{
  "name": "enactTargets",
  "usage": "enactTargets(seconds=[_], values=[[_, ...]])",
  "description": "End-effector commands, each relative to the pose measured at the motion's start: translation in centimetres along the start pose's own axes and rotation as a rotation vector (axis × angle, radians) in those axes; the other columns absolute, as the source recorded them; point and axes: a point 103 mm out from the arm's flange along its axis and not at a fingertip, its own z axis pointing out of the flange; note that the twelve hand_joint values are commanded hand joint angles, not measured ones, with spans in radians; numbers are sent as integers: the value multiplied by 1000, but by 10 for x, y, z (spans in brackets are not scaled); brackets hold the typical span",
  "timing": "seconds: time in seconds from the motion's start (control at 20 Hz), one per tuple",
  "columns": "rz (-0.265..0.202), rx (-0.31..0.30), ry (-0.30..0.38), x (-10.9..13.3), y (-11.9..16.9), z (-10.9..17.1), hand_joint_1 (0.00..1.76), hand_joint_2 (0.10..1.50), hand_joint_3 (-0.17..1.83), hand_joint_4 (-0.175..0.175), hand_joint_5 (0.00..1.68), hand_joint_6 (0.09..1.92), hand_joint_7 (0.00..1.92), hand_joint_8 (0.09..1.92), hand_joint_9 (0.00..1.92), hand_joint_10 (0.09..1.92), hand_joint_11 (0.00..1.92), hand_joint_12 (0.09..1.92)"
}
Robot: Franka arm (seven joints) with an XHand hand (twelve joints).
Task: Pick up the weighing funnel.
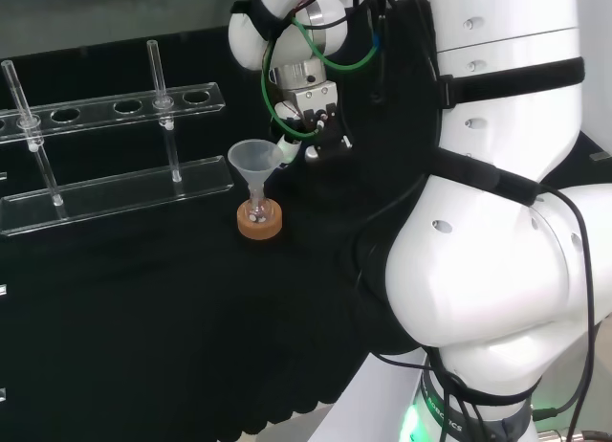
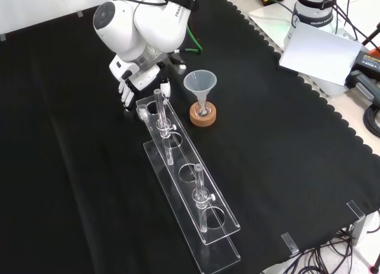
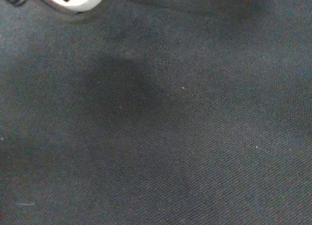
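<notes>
Though impossible to tell whether clamped or spread, steady the hand [image 2: 136, 78], low at the front view's upper left, find the weighing funnel, plainly spotted on the cloth [image 2: 89, 185], then close slowly around its bowl, clear of the rack [image 2: 185, 158].
</notes>
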Motion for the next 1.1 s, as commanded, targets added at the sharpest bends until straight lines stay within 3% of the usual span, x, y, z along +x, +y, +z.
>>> enactTargets(seconds=[0.05,1.1], values=[[9,-16,5,-7,2,5,841,665,476,-11,579,580,493,716,774,538,567,1263],[-4,5,-47,0,8,6,860,663,494,-8,587,686,503,720,784,540,582,1258]])
